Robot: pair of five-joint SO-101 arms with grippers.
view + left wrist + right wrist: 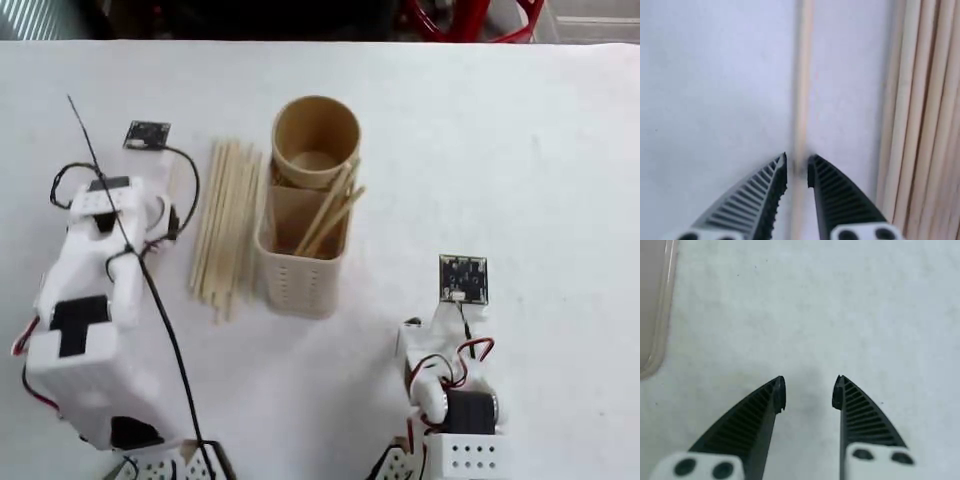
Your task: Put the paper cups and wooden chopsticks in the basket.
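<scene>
Left gripper [797, 167]: jaws pinch lone wooden chopstick [801, 75] beside chopstick pile [920, 100]. Stick light, stiff, slim, smooth; likely pivots unless held mid-length. Right gripper [809, 390]: jaws spread above worktop [850, 300].

1 paper cup [300, 135]; 1 basket [300, 285]; chopsticks [225, 225]: many.

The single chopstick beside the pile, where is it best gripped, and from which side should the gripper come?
Grip the single chopstick across its thin shaft, coming from above, with one finger on each long side. It runs along the pile but apart from it, with bare table on both sides, so the fingers fit. The left gripper stands this way, closed on it.
</scene>
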